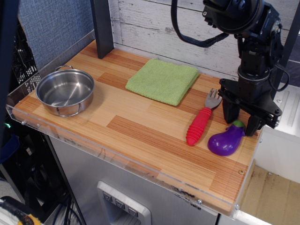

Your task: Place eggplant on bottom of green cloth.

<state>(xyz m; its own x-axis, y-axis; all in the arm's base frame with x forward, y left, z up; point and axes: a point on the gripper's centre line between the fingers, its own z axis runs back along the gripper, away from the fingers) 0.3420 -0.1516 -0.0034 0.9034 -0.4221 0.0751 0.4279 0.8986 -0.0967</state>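
The purple eggplant with a green stem cap lies on the wooden table near its right front edge. The light green cloth lies flat at the back middle of the table, well left of the eggplant. My black gripper hangs over the eggplant's stem end, its two fingers open and pointing down, one on each side of the stem. It holds nothing.
A red-handled fork lies just left of the eggplant. A steel pot stands at the left. A dark post rises at the back left. The table's right edge is close to the eggplant.
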